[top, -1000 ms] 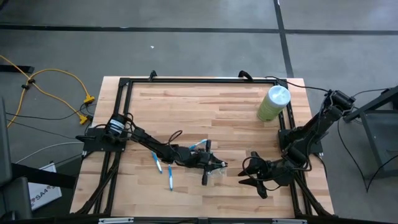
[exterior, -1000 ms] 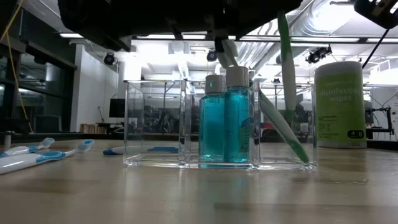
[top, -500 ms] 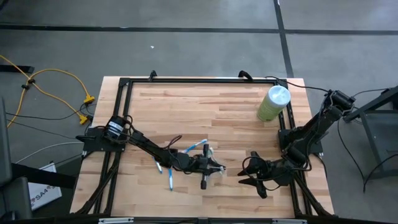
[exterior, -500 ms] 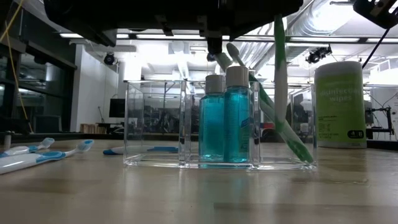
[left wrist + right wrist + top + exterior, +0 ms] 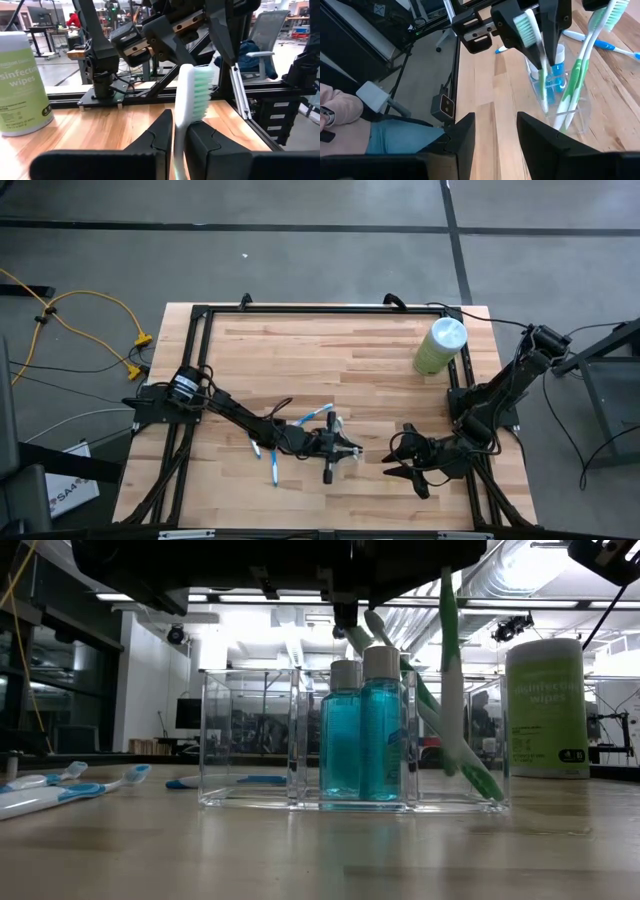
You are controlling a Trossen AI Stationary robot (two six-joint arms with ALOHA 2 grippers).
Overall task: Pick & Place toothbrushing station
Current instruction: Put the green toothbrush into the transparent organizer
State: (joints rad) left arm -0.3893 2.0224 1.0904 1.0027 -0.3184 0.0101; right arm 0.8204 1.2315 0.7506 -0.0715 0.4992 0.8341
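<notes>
Under everything, table (image 5: pixel 330 340): pale wood planks, smooth, with a black metal frame along the edges.
Wipes canister (image 5: pixel 440 345): tall pale-green cylinder with a white lid and a printed label; upright by the back right corner, well apart from the work and likely out of the way on purpose.
Toothbrushing station (image 5: pixel 250 740): clear hard plastic, box-shaped, thin glossy walls, 3 compartments; near the front edge, right of the middle; left compartment looks empty.
Left gripper (image 5: pixel 345 450): dark, blocky fingers, directly above the station; starting to open around the held green toothbrush, probably releasing it into the right compartment.
Right gripper (image 5: pixel 392 465): near the front right corner, just beside the station; fingers apart, nothing between them; waiting, by the look of it.
Teal bottles (image 5: pixel 362 730): 2, translucent with blue-green liquid and pale caps; upright and side by side in the middle compartment.
Held green toothbrush (image 5: pixel 450 670): slim white-and-green plastic handle with soft mint bristles uppermost; hanging upright in the right compartment, lower end seemingly short of the floor, hence not yet carried by the tray.
Leaning green toothbrushes (image 5: pixel 440 730): 2, same make; propped slantwise in the right compartment, heads poking above the rim.
Blue toothbrushes (image 5: pixel 272 465): thin, blue and white, lying flat on the wood left of the station; judged not yet stowed.
</notes>
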